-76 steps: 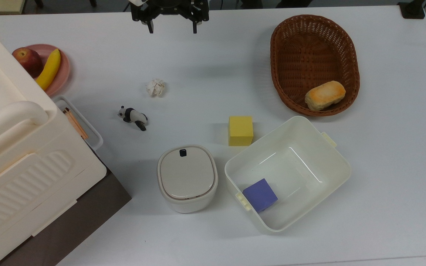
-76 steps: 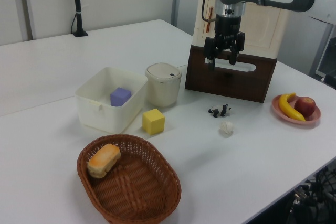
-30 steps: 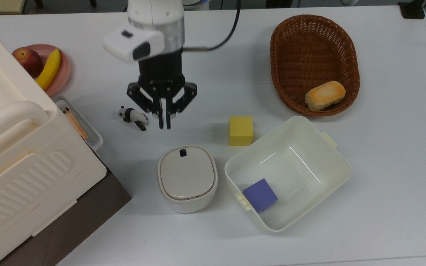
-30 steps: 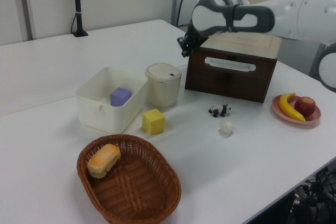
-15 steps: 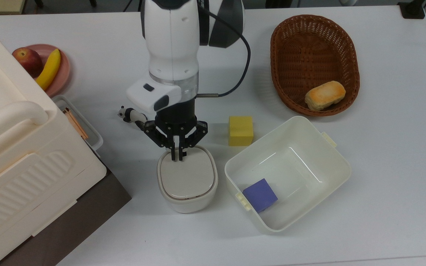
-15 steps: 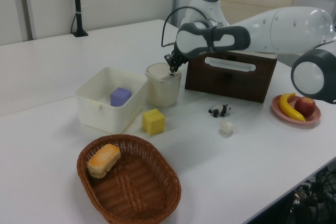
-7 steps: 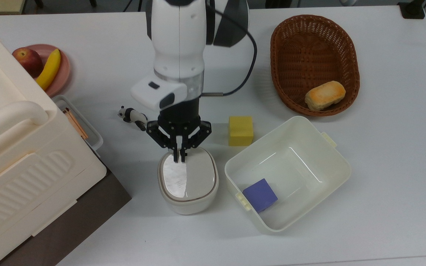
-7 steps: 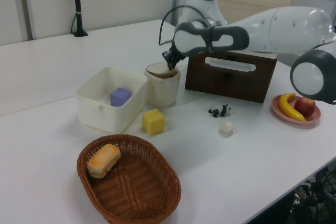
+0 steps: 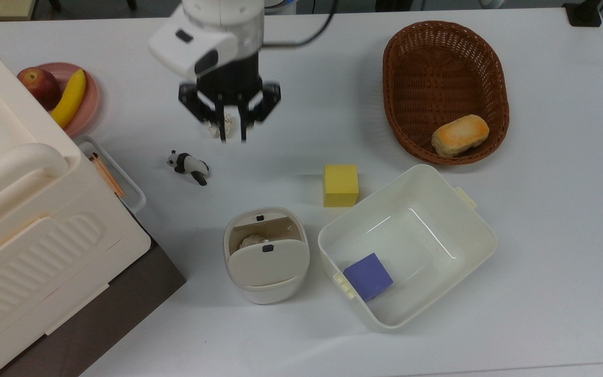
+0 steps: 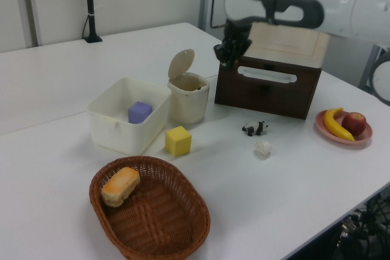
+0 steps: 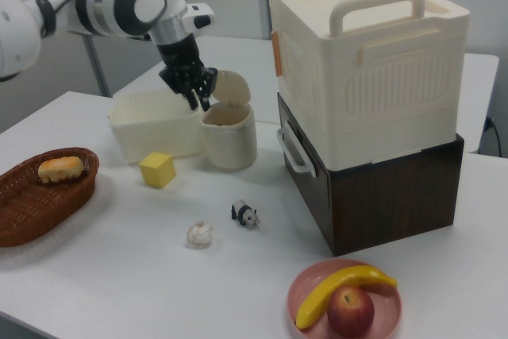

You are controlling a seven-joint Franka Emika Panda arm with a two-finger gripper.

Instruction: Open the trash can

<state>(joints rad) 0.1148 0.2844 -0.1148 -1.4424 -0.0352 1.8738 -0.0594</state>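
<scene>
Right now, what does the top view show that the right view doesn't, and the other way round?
Top view: it looks down into the trash can, where something pale lies, and into the white tub holding a purple cube. Right view: from the side, the lid stands upright, and a cream storage box sits on a dark brown box. Both: yellow cube, panda figure, basket with bread.

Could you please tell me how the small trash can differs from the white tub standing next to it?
The trash can has a hinged lid, now standing open, while the white tub has no lid. The trash can is the smaller, a rounded square; the tub is wider and rectangular. The trash can holds something pale and crumpled; the tub holds a purple cube. Both are cream-white, stand upright on the table and are open at the top.
</scene>
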